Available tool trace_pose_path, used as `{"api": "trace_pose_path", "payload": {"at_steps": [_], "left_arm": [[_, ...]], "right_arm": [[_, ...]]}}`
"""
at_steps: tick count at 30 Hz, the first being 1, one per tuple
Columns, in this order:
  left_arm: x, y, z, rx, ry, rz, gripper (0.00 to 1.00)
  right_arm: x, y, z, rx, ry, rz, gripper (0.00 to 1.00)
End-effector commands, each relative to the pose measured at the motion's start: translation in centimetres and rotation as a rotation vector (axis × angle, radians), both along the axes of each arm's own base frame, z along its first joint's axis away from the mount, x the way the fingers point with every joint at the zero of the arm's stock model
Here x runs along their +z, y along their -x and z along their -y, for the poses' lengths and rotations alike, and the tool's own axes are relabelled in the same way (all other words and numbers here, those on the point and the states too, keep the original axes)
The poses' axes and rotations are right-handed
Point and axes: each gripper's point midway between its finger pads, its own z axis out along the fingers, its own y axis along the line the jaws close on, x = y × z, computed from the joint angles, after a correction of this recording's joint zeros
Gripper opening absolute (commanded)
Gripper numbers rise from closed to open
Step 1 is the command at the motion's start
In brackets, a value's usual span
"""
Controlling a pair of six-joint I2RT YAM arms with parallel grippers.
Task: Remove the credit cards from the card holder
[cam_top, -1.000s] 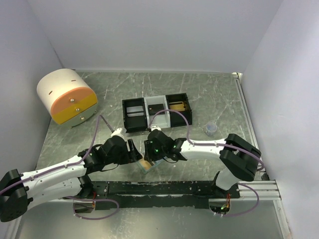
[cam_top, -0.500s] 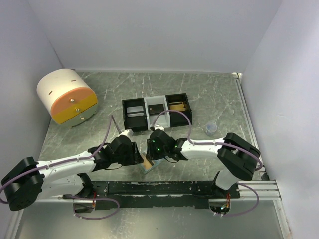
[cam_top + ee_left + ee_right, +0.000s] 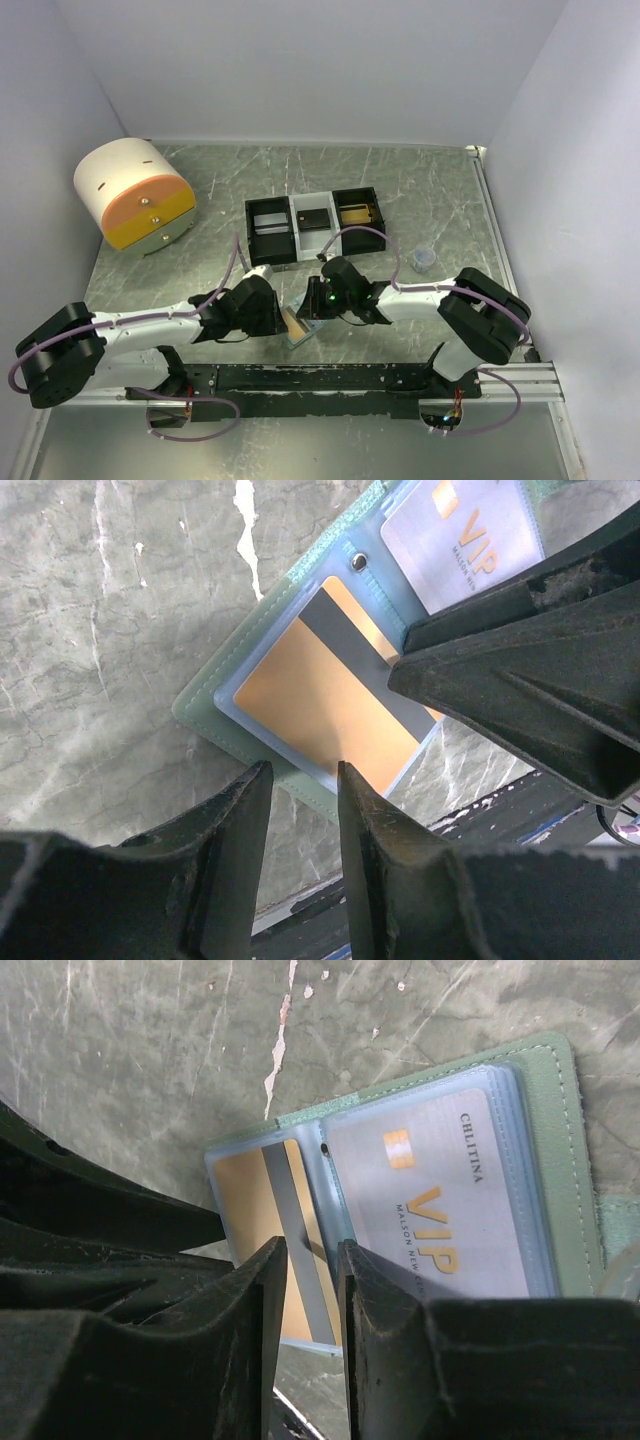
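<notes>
Swinging inward, the left arm has brought its wrist close beside the card holder, which lies open on the bench near the front edge, while the right arm has shifted slightly aside. Both credit cards remain sleeved (one gold with a dark stripe, one marked VIP). Over the holder's edge the left fingers have narrowed. The right fingers sit narrowly parted above the gold one. Neither visibly pinches anything, so extraction looks about to begin.
</notes>
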Motion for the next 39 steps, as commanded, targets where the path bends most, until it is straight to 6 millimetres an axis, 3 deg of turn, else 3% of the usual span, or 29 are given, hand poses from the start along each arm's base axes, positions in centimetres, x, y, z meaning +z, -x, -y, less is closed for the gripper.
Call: {"api": "trace_pose_path", "payload": {"at_steps": [1,13,21,30,39], "left_arm": [[0.7,-0.7,0.8,0.014,0.005,0.025,0.43],[0.6,-1.3,0.2,0.032,-0.045,0.044,0.21],[0.8,-1.9,-0.3,0.029,-0.105,0.067,0.17],[0.4,-2.0,-1.4,0.039,-0.160,0.076,0.10],[0.3,-1.8,-1.7,0.043,-0.158,0.071,0.08]], "right_arm": [[-0.9,1.2,0.7,0.011,0.010,-0.051,0.27],[-0.5,1.3,0.5,-0.019,-0.056,-0.092,0.16],[0.5,1.6,-0.1,-0.029,-0.137,-0.113,0.00],[1.9,0.8,0.0,-0.072,-0.158,-0.081,0.00],[1.5,0.3,1.0,-0.106,-0.097,-0.059,0.00]]}}
